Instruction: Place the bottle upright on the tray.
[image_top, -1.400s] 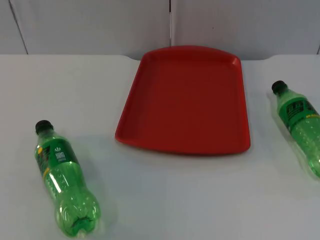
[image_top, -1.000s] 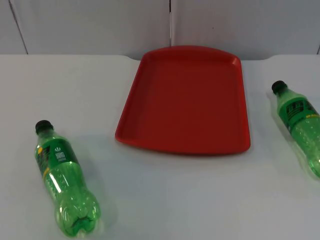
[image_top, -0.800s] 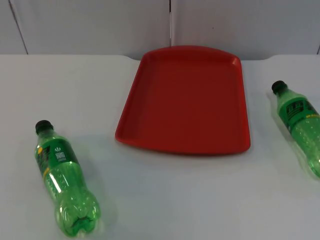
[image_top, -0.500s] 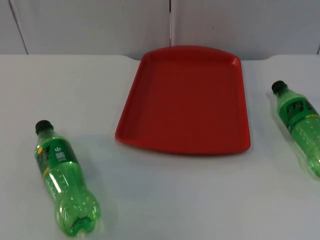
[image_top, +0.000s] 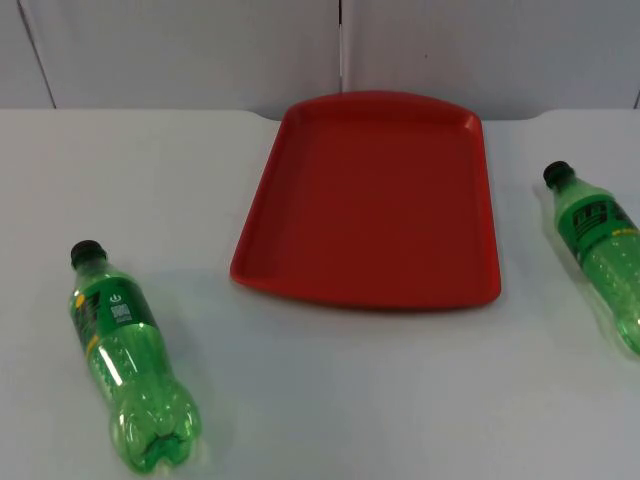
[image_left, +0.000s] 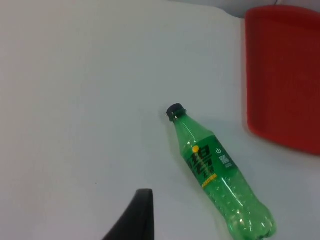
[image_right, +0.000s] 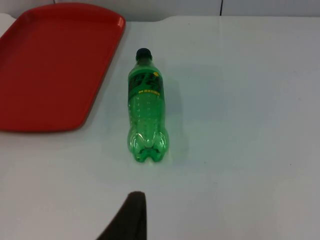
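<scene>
Centre frame, a red tray (image_top: 370, 200) lies bare between two green bottles (image_top: 125, 355) (image_top: 598, 250) lying flat; gripper states cannot be told.

Even, bright light falls on the white table (image_top: 330, 390), which shows a faint bluish cast from above and a warmer one in the left wrist view; shadows are soft and short beside the left bottle (image_top: 128, 357), the right bottle (image_top: 598, 250) and the red tray (image_top: 370, 200); small highlights glint on the bottles; the black fingertip (image_left: 134, 220) looks soft.
</scene>
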